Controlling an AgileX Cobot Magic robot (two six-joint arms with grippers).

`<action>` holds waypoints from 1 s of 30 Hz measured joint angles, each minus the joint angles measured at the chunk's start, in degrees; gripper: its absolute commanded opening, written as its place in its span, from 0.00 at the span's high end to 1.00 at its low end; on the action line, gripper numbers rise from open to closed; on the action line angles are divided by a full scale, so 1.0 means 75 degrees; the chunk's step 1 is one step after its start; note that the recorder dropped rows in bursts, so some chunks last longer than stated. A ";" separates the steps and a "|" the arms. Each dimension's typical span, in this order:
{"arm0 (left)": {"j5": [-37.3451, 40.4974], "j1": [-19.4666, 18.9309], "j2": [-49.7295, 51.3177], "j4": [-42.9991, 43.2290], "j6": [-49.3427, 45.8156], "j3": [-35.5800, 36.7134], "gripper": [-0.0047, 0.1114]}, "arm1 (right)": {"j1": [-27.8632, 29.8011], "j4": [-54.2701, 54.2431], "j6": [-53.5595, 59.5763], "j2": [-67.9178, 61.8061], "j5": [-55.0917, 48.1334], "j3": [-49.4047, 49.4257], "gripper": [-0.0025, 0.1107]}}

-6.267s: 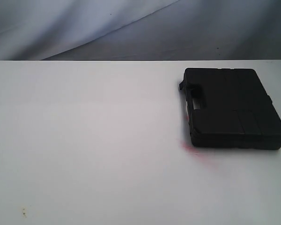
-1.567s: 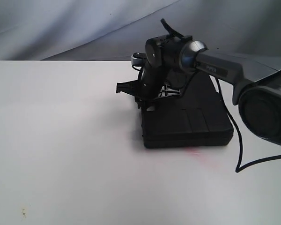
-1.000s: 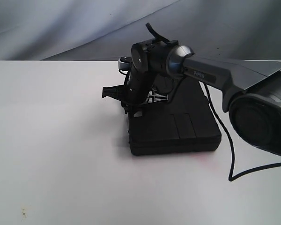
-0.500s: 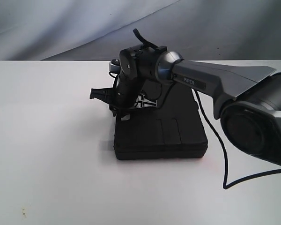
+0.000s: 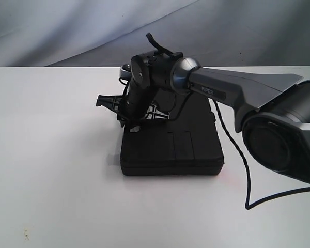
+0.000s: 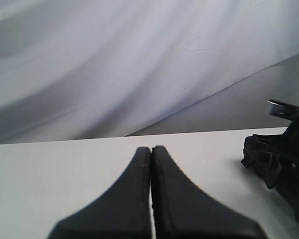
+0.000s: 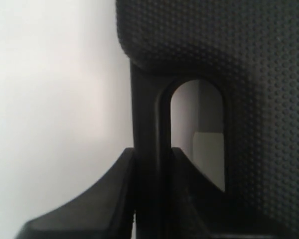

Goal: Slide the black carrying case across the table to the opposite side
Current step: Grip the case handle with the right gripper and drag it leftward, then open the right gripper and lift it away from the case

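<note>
The white desk [image 5: 57, 170] shows tiny specks [image 5: 26, 235] near its front edge. Mid-desk lies the black carrying case [image 5: 170, 150], its handle [image 7: 147, 109] pinched by the right claw [image 7: 152, 159]. The left claw [image 6: 151, 159] is closed, empty, above the desk. Behind hangs creased grey cloth [image 5: 67, 31].
</note>
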State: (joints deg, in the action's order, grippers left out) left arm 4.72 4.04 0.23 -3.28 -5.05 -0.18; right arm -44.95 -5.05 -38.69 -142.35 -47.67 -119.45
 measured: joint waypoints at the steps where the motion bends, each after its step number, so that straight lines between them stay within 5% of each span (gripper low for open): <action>1: 0.0000 0.0000 0.0000 0.0000 0.0000 0.0000 0.96 | 0.0000 0.0000 -0.0010 0.0000 0.0000 0.0000 0.98; 12: 0.0000 0.0000 0.0000 0.0000 0.0000 0.0000 0.96 | -0.0016 0.0157 -0.0089 0.0000 0.0015 0.0000 0.97; 22: 0.0000 0.0000 0.0000 0.0000 0.0000 0.0000 0.96 | -0.0035 0.0229 -0.0263 0.0000 0.0098 0.0000 0.64; 30: 0.0000 0.0000 0.0000 0.0000 0.0000 0.0000 0.96 | -0.0082 0.0266 -0.0378 0.0000 0.0211 -0.0034 0.60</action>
State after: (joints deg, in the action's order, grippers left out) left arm 4.72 4.04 0.23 -3.28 -5.05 -0.18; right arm -45.56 -3.06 -41.52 -142.35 -46.09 -119.71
